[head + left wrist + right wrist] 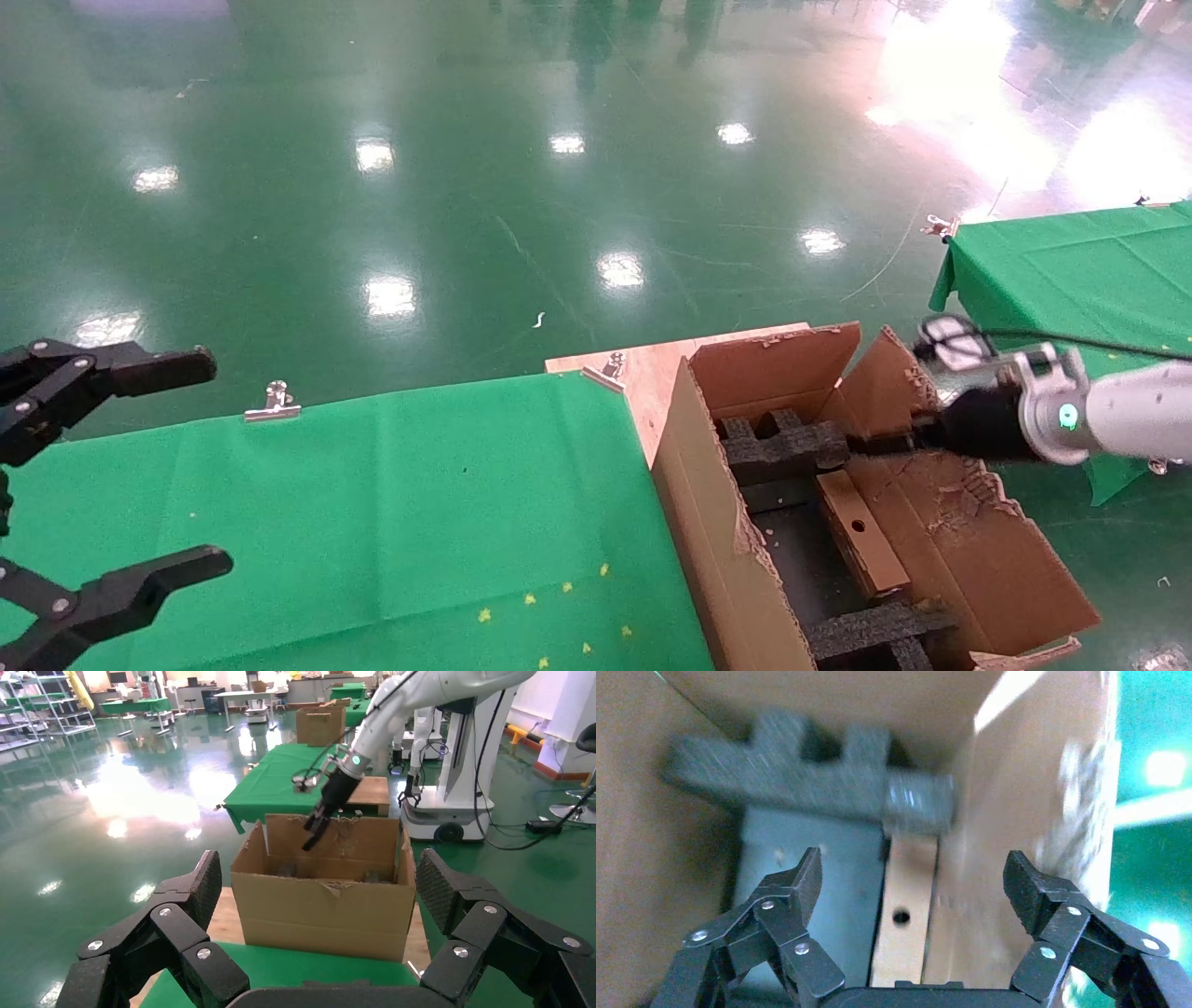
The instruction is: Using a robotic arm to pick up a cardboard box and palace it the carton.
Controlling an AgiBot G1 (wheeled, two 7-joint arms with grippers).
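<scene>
From the head view the right claw (917, 424) is unclear: the arm (1131, 415) reaches in from the right over the carton (717, 550), and its black end is blurred in front of the carton's right-hand wall, so the fingers cannot be read there. The right wrist view fills that gap. Its own fingers (796, 896) stand wide apart with nothing between them, poised above the carton's inside. Below them lies the box (903, 913), its round hole facing up, one end against a foam insert (807, 773); that picture is smeared, and the box's near end is cut off behind the claw's base.

The head view gives the box (861, 531) more fully: it lies flat in the carton, along the right-hand wall and between the far foam (782, 447) and the near foam (875, 629). The carton's near corner runs off the bottom edge.

The left wrist view shows the carton (327, 906) from outside, standing on bare wood at the end of the green table (281, 969), with the right claw (314, 827) hanging at its far rim. The box cannot be seen there; the walls hide it.

The left claw (140, 471) is parked over the table's left side, spread wide and empty, partly cut off by the frame.
</scene>
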